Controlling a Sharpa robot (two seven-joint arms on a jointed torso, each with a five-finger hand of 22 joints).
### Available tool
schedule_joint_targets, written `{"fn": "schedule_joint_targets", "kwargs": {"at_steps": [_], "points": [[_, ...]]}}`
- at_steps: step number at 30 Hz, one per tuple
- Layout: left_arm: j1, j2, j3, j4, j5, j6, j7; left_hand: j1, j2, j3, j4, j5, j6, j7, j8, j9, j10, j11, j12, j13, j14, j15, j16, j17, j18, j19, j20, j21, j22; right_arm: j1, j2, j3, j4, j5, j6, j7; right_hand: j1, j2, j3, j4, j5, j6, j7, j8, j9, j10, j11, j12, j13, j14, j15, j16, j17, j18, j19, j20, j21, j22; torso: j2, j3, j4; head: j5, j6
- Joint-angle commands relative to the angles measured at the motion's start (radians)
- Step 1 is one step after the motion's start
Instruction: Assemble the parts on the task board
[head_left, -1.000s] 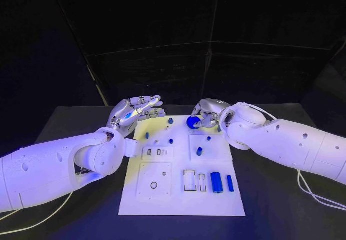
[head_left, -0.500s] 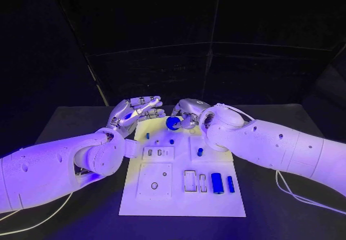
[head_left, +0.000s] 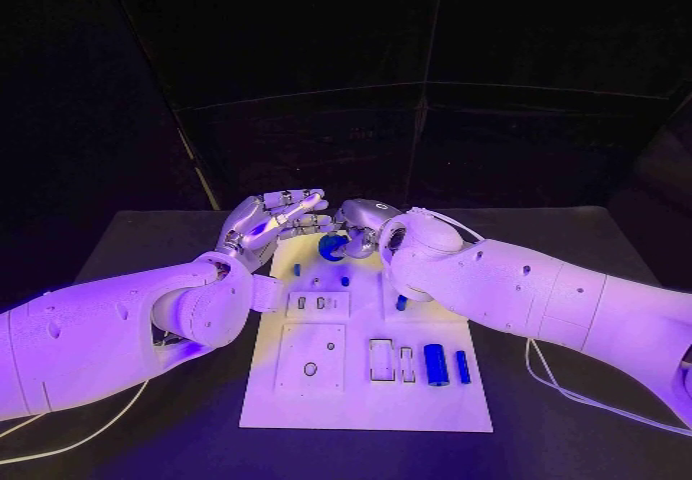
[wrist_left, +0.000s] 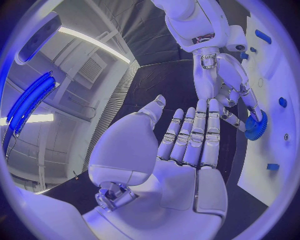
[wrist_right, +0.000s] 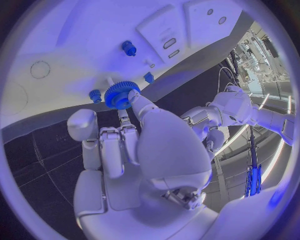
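Right robot hand (head_left: 364, 226) pinches the toothed blue plastic gear (head_left: 333, 247); left robot hand (head_left: 274, 222) is spread, holding nothing. Seat it squarely on the white task board (head_left: 346, 385).

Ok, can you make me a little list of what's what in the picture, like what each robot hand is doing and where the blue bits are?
right hand: holds the blue gear at the far end of the task board
left hand: open, palm sideways, fingers apart, holding nothing, beside the right hand
blue gear: toothed wheel, pinched at the fingertips above the board
near end of board: two blue cylinders lying side by side
middle of board: small blue pegs
table: black
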Motion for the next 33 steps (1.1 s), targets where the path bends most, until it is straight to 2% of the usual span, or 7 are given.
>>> {"fn": "schedule_joint_targets", "kwargs": {"at_steps": [1, 6, 15, 21, 29, 31, 33], "points": [[0.003, -0.002, 0.001, 0.001, -0.007, 0.008, 0.008, 0.008, 0.003, -0.002, -0.006, 0.004, 0.002, 0.025, -0.004, -0.001, 0.005, 0.003, -0.004, 0.000, 0.008, 0.000, -0.004, -0.001, 0.014, 0.008, 0.000, 0.003, -0.001, 0.002, 0.009, 0.000, -0.016, -0.004, 0.021, 0.004, -0.008, -0.002, 0.013, 0.006, 0.006, 0.069, -0.023, 0.007, 0.042, -0.003, 0.004, -0.001, 0.099, 0.094, -0.002, 0.004, 0.207, -0.020, -0.004, -0.003, 0.001, -0.001, -0.001, 0.0001, -0.0014, -0.002, -0.003], [0.005, -0.003, 0.001, 0.001, -0.007, 0.007, 0.008, 0.007, 0.003, -0.003, -0.007, 0.004, 0.002, 0.025, -0.004, -0.001, 0.004, 0.003, -0.004, 0.000, 0.008, 0.001, -0.005, -0.001, 0.013, 0.008, 0.001, 0.002, -0.002, 0.001, 0.018, -0.001, -0.032, -0.017, 0.039, -0.001, -0.010, -0.004, 0.015, 0.004, 0.005, 0.067, -0.022, 0.004, 0.042, -0.004, 0.005, -0.002, 0.098, 0.094, -0.001, 0.004, 0.207, -0.020, -0.004, -0.002, 0.001, 0.000, -0.001, 0.0006, 0.0006, -0.002, -0.003], [0.005, -0.004, 0.001, 0.001, -0.007, 0.005, 0.010, 0.007, 0.003, -0.003, -0.007, 0.004, 0.002, 0.025, -0.004, -0.001, 0.004, 0.003, -0.004, 0.000, 0.008, 0.001, -0.005, -0.001, 0.013, 0.008, 0.001, 0.002, -0.002, -0.002, 0.020, -0.001, -0.040, -0.023, 0.085, -0.006, -0.022, -0.012, 0.020, 0.001, 0.001, 0.062, -0.019, -0.004, 0.041, -0.008, 0.008, -0.007, 0.093, 0.094, 0.001, 0.004, 0.209, -0.020, -0.005, 0.000, 0.000, -0.002, -0.001, 0.0015, -0.0002, 0.002, -0.007], [0.006, -0.004, 0.001, 0.001, -0.007, 0.005, 0.010, 0.007, 0.003, -0.003, -0.007, 0.004, 0.002, 0.025, -0.004, -0.001, 0.004, 0.003, -0.004, 0.000, 0.008, 0.001, -0.005, -0.001, 0.013, 0.008, 0.001, 0.002, -0.002, -0.003, 0.022, -0.001, -0.047, -0.034, 0.083, -0.014, -0.033, -0.021, 0.021, -0.001, -0.001, 0.057, -0.016, -0.011, 0.040, -0.014, 0.011, -0.013, 0.087, 0.094, 0.004, 0.004, 0.210, -0.020, -0.006, 0.002, -0.002, -0.004, -0.001, 0.0015, -0.0008, 0.002, -0.009], [0.006, -0.003, 0.001, 0.000, -0.007, 0.008, 0.008, 0.006, 0.002, -0.003, -0.007, 0.004, 0.002, 0.025, -0.005, -0.001, 0.004, 0.003, -0.005, 0.000, 0.008, 0.001, -0.005, -0.001, 0.013, 0.008, 0.001, 0.002, -0.002, -0.003, 0.023, -0.001, -0.052, -0.040, 0.077, -0.010, -0.072, -0.065, 0.003, -0.004, 0.023, -0.018, 0.008, -0.060, 0.035, -0.046, 0.031, -0.048, 0.048, 0.094, 0.020, 0.004, 0.210, -0.018, -0.015, 0.015, -0.011, -0.019, -0.001, 0.0014, -0.0009, 0.002, -0.008], [0.006, -0.003, 0.001, -0.001, -0.007, 0.009, 0.008, 0.006, 0.002, -0.003, -0.007, 0.004, 0.002, 0.025, -0.005, -0.001, 0.004, 0.003, -0.005, 0.000, 0.008, 0.001, -0.005, -0.001, 0.013, 0.008, 0.001, 0.002, -0.002, -0.004, 0.024, -0.001, -0.052, -0.040, 0.080, -0.006, -0.086, -0.073, -0.010, -0.001, -0.009, -0.056, 0.016, -0.083, 0.036, -0.054, 0.040, -0.056, 0.039, 0.094, 0.028, 0.004, 0.211, -0.018, -0.017, 0.022, -0.014, -0.023, -0.001, 0.0013, -0.0013, 0.002, -0.008], [0.006, -0.003, 0.001, -0.001, -0.007, 0.009, 0.008, 0.006, 0.002, -0.003, -0.007, 0.004, 0.002, 0.025, -0.005, -0.001, 0.004, 0.003, -0.005, 0.000, 0.008, 0.001, -0.005, -0.001, 0.013, 0.008, 0.001, 0.002, -0.002, -0.004, 0.025, -0.001, -0.052, -0.040, 0.083, -0.004, -0.101, -0.082, -0.026, 0.005, -0.038, -0.069, 0.020, -0.092, 0.037, -0.059, 0.043, -0.061, 0.033, 0.094, 0.032, 0.005, 0.212, -0.017, -0.018, 0.026, -0.015, -0.025, -0.001, 0.0013, -0.0012, 0.001, -0.008]]}}
